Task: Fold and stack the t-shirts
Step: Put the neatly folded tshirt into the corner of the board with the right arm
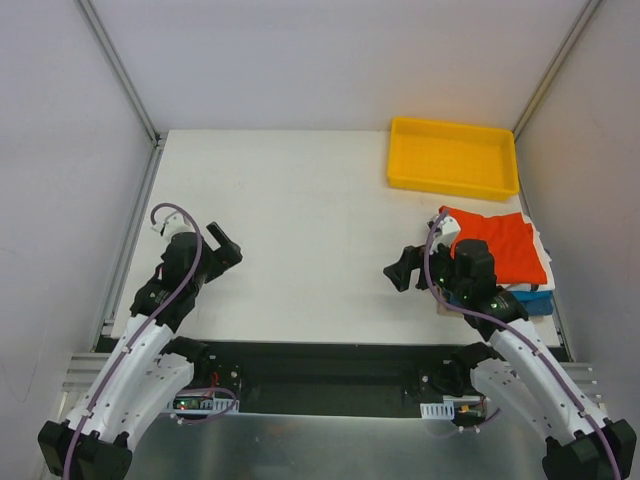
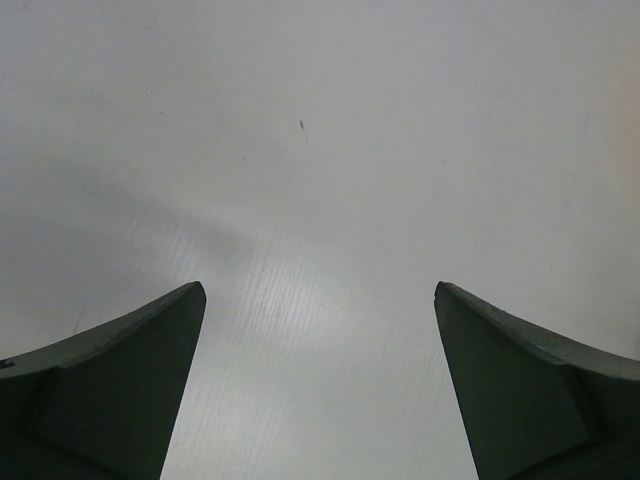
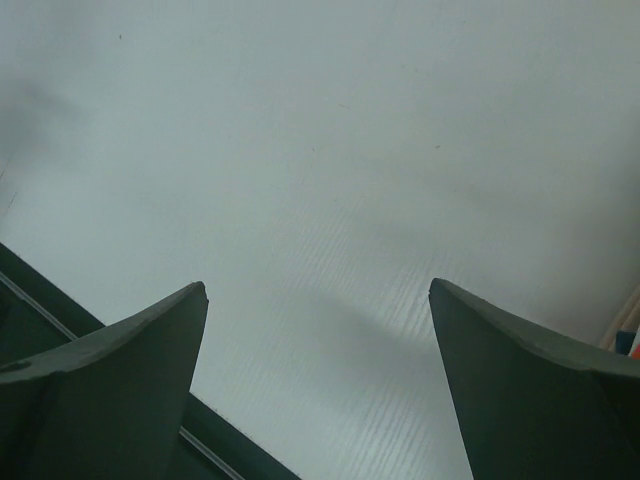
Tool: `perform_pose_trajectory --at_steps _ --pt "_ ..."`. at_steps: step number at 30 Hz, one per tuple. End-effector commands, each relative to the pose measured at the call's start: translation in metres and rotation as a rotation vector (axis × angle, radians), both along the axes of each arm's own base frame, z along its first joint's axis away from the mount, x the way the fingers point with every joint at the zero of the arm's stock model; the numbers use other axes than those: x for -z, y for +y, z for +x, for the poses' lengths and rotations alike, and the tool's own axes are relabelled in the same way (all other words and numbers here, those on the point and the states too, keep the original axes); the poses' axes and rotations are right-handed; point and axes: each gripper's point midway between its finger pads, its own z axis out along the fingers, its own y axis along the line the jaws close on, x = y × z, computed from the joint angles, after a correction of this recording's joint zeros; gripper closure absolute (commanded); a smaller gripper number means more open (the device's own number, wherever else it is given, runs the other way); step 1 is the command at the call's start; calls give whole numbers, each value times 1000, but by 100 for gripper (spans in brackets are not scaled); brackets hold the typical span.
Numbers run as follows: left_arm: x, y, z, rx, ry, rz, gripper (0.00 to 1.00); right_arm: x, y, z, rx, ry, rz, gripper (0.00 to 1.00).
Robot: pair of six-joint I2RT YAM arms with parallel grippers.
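Top external: we are holding left claw point(image 1: 224, 243) and right claw point(image 1: 402, 267) wide open, empty, apparently because the shirts point(image 1: 500, 248) are lying stacked beside the tray point(image 1: 455, 186).

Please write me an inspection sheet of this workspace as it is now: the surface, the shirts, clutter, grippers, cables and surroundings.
Surface: white table, bare in the middle.
Job's things: t-shirts stacked at the right edge, the orange-red one on top, white and blue showing beneath.
Clutter: yellow tray at the far right, empty.
Grippers: left gripper open, holding nothing; right gripper open, holding nothing, just left of the stack.
Cables: purple cable along each arm; the right arm's loops beside the stack.
Surroundings: white walls and metal frame rails; nothing else seen.
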Motion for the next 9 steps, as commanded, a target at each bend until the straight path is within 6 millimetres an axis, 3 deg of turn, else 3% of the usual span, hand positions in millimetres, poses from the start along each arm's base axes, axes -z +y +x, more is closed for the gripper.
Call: perform_pose_trajectory --at_steps 1,6,9 --pt "-3 6 3 -29 -7 10 1 -15 -4 17 52 -96 -4 4" --pt "-3 5 3 -36 -8 -3 1 -8 -10 20 89 -102 -28 4" --pt "-5 3 4 -21 -4 -2 1 -17 -14 22 116 -135 -22 4"
